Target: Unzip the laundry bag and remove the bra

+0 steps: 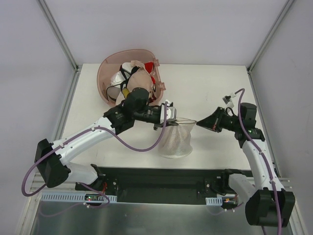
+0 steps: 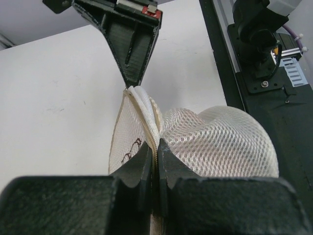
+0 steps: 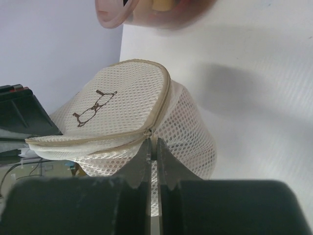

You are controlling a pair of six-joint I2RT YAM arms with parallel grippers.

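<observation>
Sitting mid-table: the rounded, translucent white mesh laundry bag is strung between our two grippers with its rim uppermost.
Zip: a beige band runs round the rim. The stretch we see from the right wrist looks closed.
Marking: a small brown outline drawing is on one mesh panel.
Bra: we cannot make it out through the mesh.
Left gripper: its black jaws are pinched together on the bag's rim at the left side.
Right gripper: its jaws are pressed together on the end of the zip at the right side.
Tub: a translucent pink plastic tub sits at the far left, well apart from the bag. It is heaped with white, red and tan garments.
Table: a white surface lies under everything.
</observation>
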